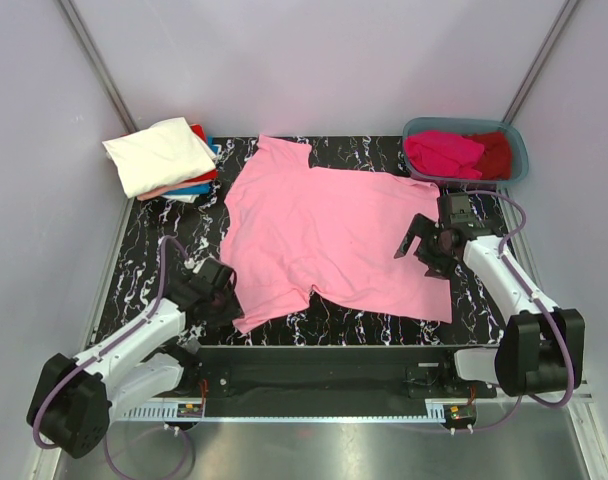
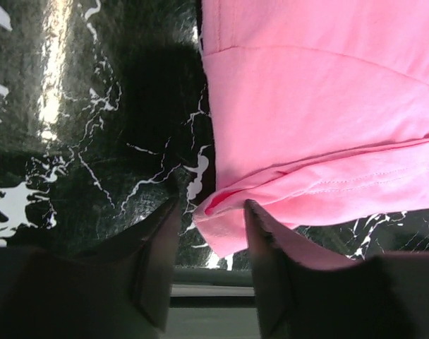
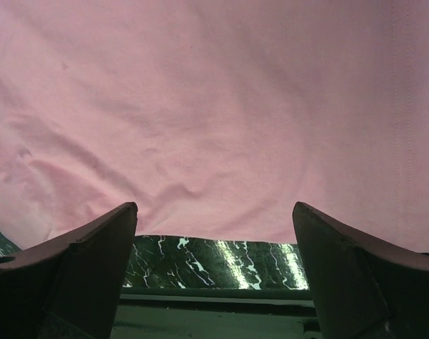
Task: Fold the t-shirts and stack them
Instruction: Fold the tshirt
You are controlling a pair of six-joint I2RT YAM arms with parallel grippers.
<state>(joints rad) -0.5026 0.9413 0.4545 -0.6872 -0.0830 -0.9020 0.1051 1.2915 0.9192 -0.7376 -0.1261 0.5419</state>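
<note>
Listing from my near edge outward. Left gripper: jaws narrowly parted, gripping nothing, with the near-left corner of the light pink t-shirt lying between its fingers. Right gripper: spread wide, empty, at the shirt's 4 o'clock edge. Pink shirt: flat, mid-table. Folded stack, 10 o'clock: cream-white t-shirt topmost. Tub, 2 o'clock: magenta t-shirt and dark red t-shirt inside.
</note>
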